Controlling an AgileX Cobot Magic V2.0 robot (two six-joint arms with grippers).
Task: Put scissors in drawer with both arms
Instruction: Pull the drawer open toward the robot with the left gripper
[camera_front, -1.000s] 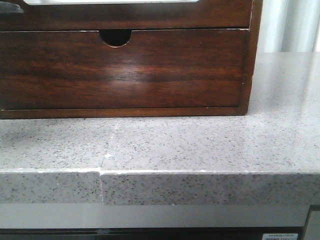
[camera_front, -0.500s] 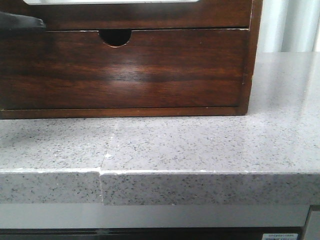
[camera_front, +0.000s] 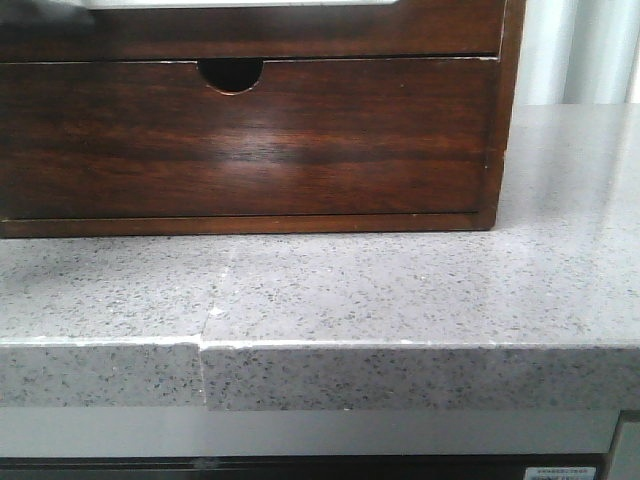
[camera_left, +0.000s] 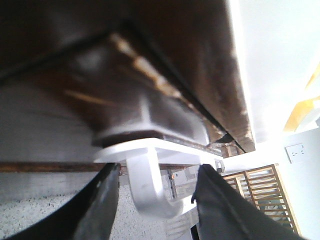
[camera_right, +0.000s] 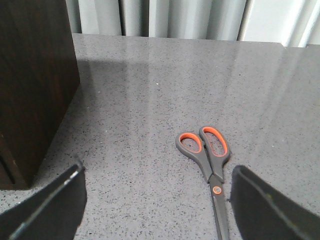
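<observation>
Scissors (camera_right: 209, 162) lie flat on the grey speckled bench (camera_right: 165, 90), orange-lined grey handles away from the right wrist camera, blades between the right fingers (camera_right: 155, 200), which are spread wide and hold nothing. Dark cabinet (camera_right: 32, 85) stands well apart from the scissors. Front view: drawer (camera_front: 300, 30) is at the top edge with white showing in its cutout; the notched drawer front (camera_front: 250, 140) sits below it. Left fingers (camera_left: 155, 200), parted, straddle a white curved piece (camera_left: 150, 185) under dark wood; contact unclear.
</observation>
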